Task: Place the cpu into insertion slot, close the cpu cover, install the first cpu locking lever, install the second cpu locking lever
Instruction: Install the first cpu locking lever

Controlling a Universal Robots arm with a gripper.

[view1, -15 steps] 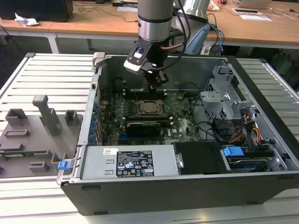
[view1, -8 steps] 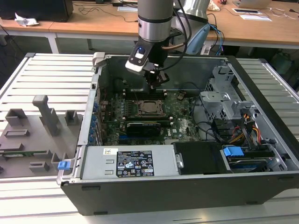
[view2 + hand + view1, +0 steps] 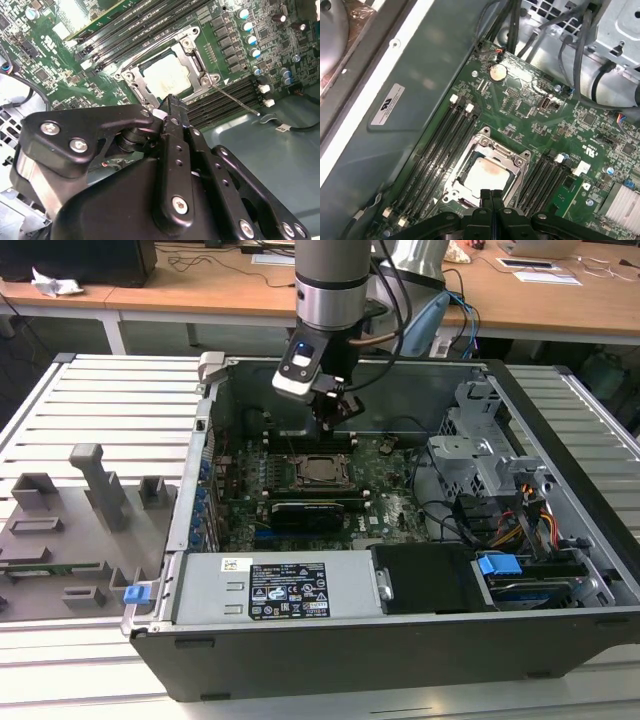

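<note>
Two steps look done already, I think: the cpu lies flat in the insertion slot, and the cpu cover lies shut over it, so the pale chip shows through the cover's big square window. All of this sits right under the gripper, just past its tips. The gripper's two black fingers are pressed together with nothing between them. They hang close over the edge of the cover nearest to them, and I cannot tell if they touch it. Off to one side of the tips, a thin locking lever sticks out from a corner of the cover. It slants across the long black memory strips toward the grey floor of the computer case. It does not look tucked in, so my guess is that the step in hand is the first locking lever. I cannot tell how the other lever stands. The lever is very thin and springy, so I think a push on it calls for careful aim. The closed tips would need to meet it squarely and press it down and in under its catch. They would also need to keep off the green board and the memory strips beside it.
</note>
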